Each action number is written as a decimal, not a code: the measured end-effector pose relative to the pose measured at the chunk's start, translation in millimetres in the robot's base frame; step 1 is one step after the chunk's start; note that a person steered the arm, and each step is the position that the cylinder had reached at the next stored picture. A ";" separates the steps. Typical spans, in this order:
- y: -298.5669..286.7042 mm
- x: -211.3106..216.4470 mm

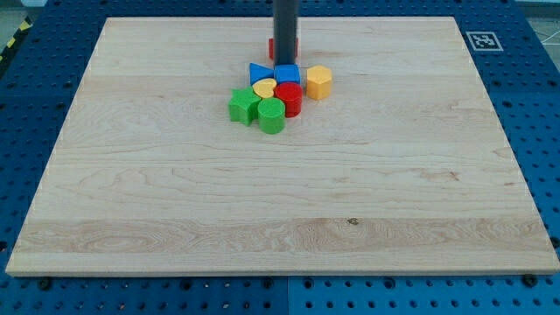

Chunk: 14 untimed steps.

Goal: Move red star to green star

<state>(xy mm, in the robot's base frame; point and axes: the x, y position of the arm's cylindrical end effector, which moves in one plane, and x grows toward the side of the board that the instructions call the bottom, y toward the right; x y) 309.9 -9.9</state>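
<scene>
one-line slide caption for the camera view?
My tip sits in front of the red star at the view's top, above a block cluster holding the green star on the wooden board.

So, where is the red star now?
The red star sits near the view's top centre, mostly hidden behind the rod, just above the blue cube; my tip touches or nearly touches it.

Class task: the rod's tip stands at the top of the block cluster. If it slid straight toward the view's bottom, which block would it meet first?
My tip sits in front of the red star, so it would probably meet the blue cube first, just below it, though the depth is hard to judge.
</scene>
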 end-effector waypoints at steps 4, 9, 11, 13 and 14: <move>94.5 -45.5; -29.2 -59.1; -77.9 -37.9; -97.5 -17.3; -104.6 -8.4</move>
<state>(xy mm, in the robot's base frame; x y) 301.6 -114.6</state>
